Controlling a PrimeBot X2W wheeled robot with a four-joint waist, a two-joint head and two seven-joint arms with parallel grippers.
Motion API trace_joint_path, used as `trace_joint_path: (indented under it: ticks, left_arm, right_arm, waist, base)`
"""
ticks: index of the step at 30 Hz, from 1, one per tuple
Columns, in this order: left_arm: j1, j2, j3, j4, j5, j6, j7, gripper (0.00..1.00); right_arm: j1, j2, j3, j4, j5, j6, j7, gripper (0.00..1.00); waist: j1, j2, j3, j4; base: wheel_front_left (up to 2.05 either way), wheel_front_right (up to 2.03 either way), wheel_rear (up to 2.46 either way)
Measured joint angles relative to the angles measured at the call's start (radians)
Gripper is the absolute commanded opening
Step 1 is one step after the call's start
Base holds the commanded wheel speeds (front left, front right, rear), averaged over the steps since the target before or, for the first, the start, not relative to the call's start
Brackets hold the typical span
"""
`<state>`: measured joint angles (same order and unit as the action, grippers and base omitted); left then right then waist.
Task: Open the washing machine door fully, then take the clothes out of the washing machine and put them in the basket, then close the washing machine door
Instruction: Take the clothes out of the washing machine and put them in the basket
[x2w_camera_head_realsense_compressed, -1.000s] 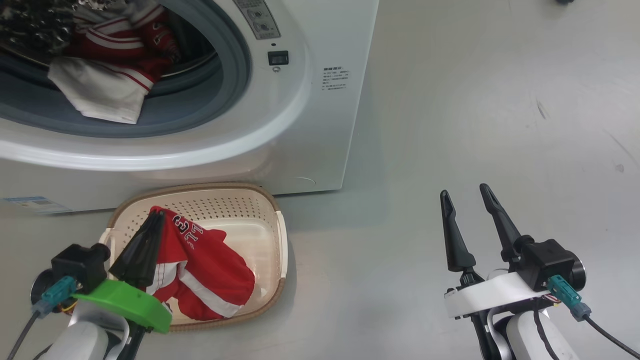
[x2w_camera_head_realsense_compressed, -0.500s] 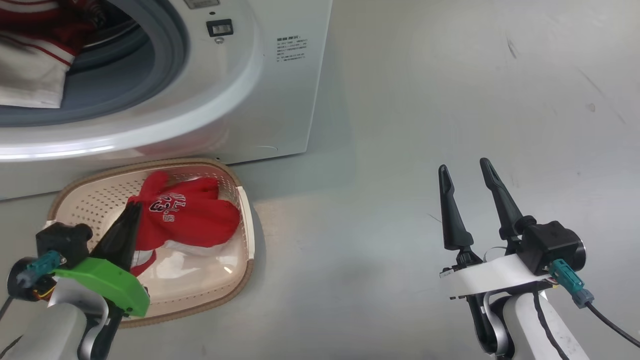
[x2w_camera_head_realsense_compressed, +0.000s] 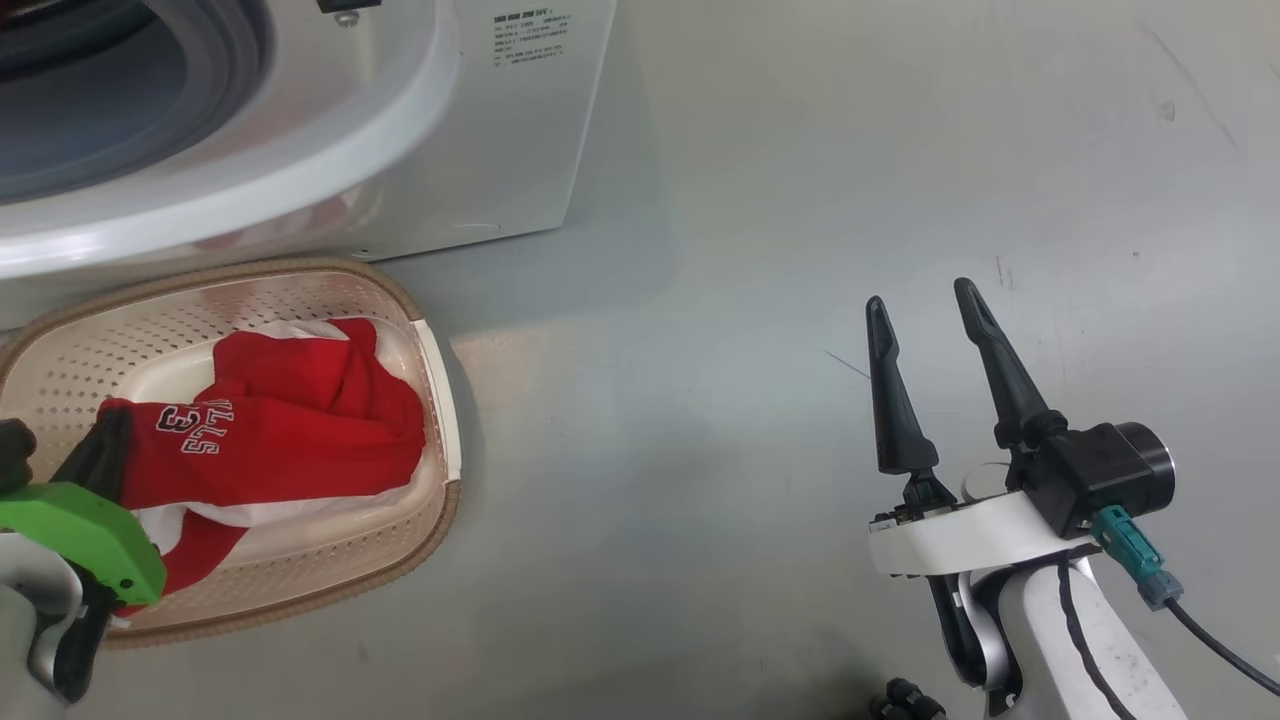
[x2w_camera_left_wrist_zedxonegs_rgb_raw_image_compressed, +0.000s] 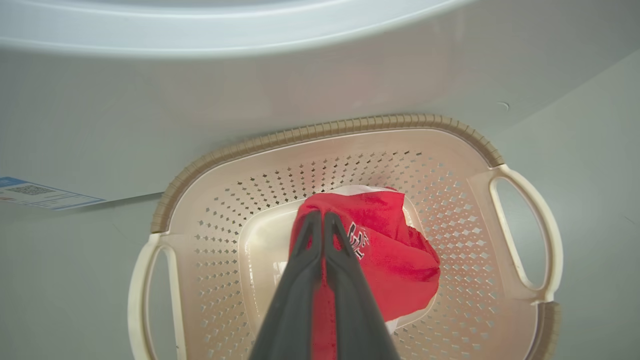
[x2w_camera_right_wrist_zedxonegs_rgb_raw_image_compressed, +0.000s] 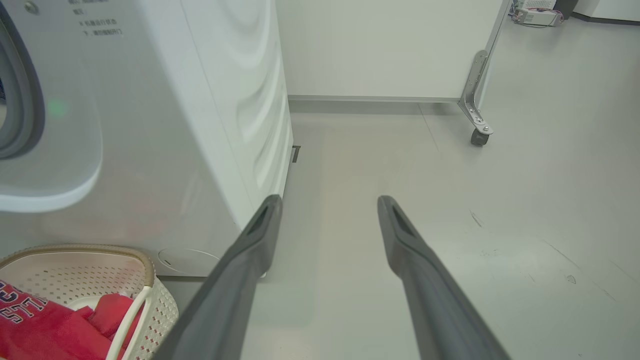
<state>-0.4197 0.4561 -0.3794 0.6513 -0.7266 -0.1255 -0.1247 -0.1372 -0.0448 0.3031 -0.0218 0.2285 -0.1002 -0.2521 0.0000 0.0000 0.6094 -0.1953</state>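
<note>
Right now the left gripper (x2w_camera_left_wrist_zedxonegs_rgb_raw_image_compressed: 322, 216) rises from the bottom centre of the left wrist view, both dark fingers pressed together with red fabric pinched between them, so it grips the clothes (x2w_camera_left_wrist_zedxonegs_rgb_raw_image_compressed: 400, 260). That is red jersey cloth with a white edge and a bit of lettering beside the fingertips. The bunched part lies on the bottom of the basket (x2w_camera_left_wrist_zedxonegs_rgb_raw_image_compressed: 325, 131), roughly mid frame. In the head view the same gripper shows at the lower left edge behind a green wrist part (x2w_camera_head_realsense_compressed: 80, 530). The jersey stretches from its fingers toward the right across the basket, lettering upside down in the frame, white cloth under it.

The basket stands on the grey floor (x2w_camera_head_realsense_compressed: 800, 200) at the lower left of the head view, cream with holes, brown rim and side handles. Its far rim is just in front of the washing machine (x2w_camera_head_realsense_compressed: 480, 130); touching or not, cannot tell.

The washing machine takes the upper left of the head view: white front, grey seal (x2w_camera_head_realsense_compressed: 230, 60) cut by the top left corner, the inside dark, contents not readable. A blue label sticker (x2w_camera_left_wrist_zedxonegs_rgb_raw_image_compressed: 35, 192) shows at the left edge of the left wrist view.

The right gripper (x2w_camera_head_realsense_compressed: 920, 297) is at the lower right of the head view, fingers spread wide with nothing between them, pointing up the frame over bare floor, well apart from the basket. In the right wrist view its fingers rise from the bottom centre, with the washer's side at left, a basket corner with red cloth at lower left, and a caster (x2w_camera_right_wrist_zedxonegs_rgb_raw_image_compressed: 477, 137) at upper right
</note>
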Motion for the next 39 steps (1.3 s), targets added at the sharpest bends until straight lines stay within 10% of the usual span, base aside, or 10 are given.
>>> trace_joint_path:
  ticks: [18,19,20,21,39]
  left_arm:
    - [-0.17,-0.026,-0.046,0.182,0.025,0.0,-0.008,0.0]
    - [-0.171,-0.036,-0.047,0.194,0.022,0.0,-0.008,0.08]
    - [-0.171,-0.043,-0.049,0.203,0.021,0.0,-0.008,0.76]
    - [-0.172,-0.047,-0.052,0.213,0.021,0.0,-0.008,1.0]
    - [-0.196,-0.119,-0.132,0.275,0.009,0.0,-0.072,1.0]
  right_arm:
    - [-0.046,0.0,-0.003,-0.047,-0.038,-0.017,0.0,1.0]
    - [-0.048,0.0,-0.004,-0.047,-0.038,-0.017,0.0,1.0]
    - [-0.05,0.0,-0.004,-0.046,-0.038,-0.017,0.0,1.0]
    - [-0.052,0.0,-0.004,-0.046,-0.038,-0.017,0.0,1.0]
    - [-0.086,0.0,-0.019,0.003,-0.031,-0.018,0.0,1.0]
  waist:
    - [0.0001,0.0,0.168,-0.03]
    - [0.0001,0.0,0.168,-0.027]
    - [0.0001,0.0,0.166,-0.025]
    - [0.0001,0.0,0.163,-0.022]
    - [0.0,0.0,0.053,0.023]
  base:
    - [0.0,0.0,0.0]
    - [0.0,0.0,0.0]
    - [0.0,0.0,0.0]
    - [0.0,0.0,0.0]
    - [0.0,0.0,0.0]
